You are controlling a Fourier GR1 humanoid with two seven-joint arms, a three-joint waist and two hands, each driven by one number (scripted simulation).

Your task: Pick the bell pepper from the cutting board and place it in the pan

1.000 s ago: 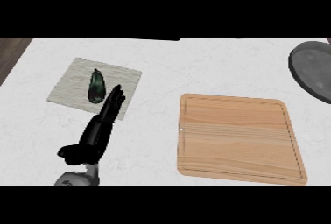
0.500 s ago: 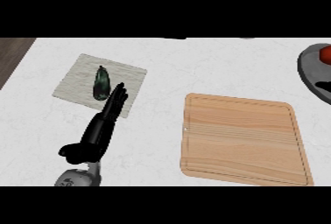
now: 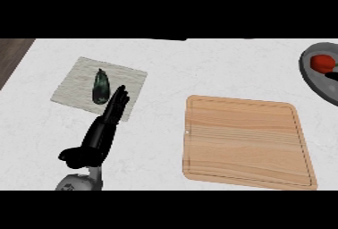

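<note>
- The red bell pepper [image 3: 321,61] lies inside the dark grey pan [image 3: 310,75] at the view's right edge, toward the pan's upper part; only part of the pan shows, the rest being cut off by the edge.
- The right hand's black fingertips show in the pan just below the pepper.
- The wooden cutting board [image 3: 244,139] lies flat on the white counter [image 3: 198,67], right of centre, with nothing on it; it stands apart from the pan, which is up and to its right.
- The left hand [image 3: 99,136] comes in from the lower left, its black fingers straight and held together, pointing up and slightly right, the thumb sticking out to the left; it grasps nothing.
- Its fingertips [image 3: 120,91] lie over the right part of a pale grey cloth [image 3: 76,85] spread on the counter at upper left.
- A dark green elongated vegetable [image 3: 99,86], seemingly an eggplant, lies lengthwise on the cloth, just left of the fingertips.
- The rest of the right hand cannot be seen.
- A strip of dark wood [image 3: 13,56] shows at the counter's upper left corner.
</note>
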